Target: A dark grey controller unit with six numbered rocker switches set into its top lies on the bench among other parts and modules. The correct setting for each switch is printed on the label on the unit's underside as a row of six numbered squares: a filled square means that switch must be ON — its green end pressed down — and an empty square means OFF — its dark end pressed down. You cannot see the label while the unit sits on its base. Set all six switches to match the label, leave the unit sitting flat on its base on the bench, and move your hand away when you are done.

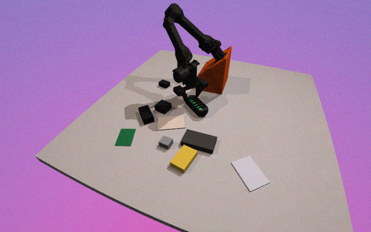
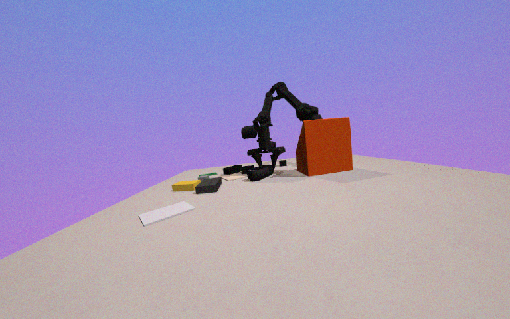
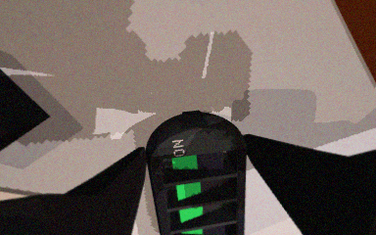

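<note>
The dark grey controller unit [image 1: 197, 106] [image 2: 260, 173] [image 3: 196, 181] lies on its base on the bench [image 1: 273, 123], with its switch side up. It is oblong with rounded ends. In the wrist view I see its rounded end marked "ON" and several rockers with green ends. My gripper [image 1: 191, 96] [image 2: 265, 165] [image 3: 195, 146] points straight down over the unit's far end. One finger presses on each long side, so it is shut on the unit. The underside label is hidden.
A tall orange wedge [image 1: 216, 73] [image 2: 325, 146] stands just behind the unit. Black blocks [image 1: 146, 114] [image 1: 163, 106] [image 1: 164, 83] lie to the left. A beige card [image 1: 170, 122], green card [image 1: 125, 137], grey cube [image 1: 165, 142], dark slab [image 1: 198, 140], yellow block [image 1: 183, 158] and white sheet [image 1: 249, 173] lie nearer the front.
</note>
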`<state>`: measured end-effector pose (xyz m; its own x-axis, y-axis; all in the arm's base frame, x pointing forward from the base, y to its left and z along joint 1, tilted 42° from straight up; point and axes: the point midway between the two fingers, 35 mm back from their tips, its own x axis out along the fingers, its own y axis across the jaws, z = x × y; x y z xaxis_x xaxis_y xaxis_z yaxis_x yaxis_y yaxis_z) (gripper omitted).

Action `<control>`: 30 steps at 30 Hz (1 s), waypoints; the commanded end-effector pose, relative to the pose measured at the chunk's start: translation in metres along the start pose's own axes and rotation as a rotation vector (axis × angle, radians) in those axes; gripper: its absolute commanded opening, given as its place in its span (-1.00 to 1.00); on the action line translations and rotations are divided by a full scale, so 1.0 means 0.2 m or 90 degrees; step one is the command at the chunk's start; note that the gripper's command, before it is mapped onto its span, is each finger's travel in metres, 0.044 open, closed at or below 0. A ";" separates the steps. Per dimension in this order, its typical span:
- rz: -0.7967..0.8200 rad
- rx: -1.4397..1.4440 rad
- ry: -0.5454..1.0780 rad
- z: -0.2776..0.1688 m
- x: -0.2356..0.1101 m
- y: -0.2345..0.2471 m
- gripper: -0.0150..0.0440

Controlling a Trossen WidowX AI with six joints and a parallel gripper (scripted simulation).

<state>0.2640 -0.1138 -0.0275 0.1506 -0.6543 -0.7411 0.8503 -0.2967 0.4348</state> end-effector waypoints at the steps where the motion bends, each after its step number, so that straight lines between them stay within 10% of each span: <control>1: 0.000 -0.002 0.003 -0.01 0.00 0.00 0.04; 7: 0.000 -0.001 0.003 -0.03 0.00 0.01 -0.49; 30: 0.000 -0.001 0.003 -0.07 -0.01 0.01 -0.49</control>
<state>0.2655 -0.1127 -0.0291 0.1253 -0.6825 -0.7201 0.8535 -0.2959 0.4289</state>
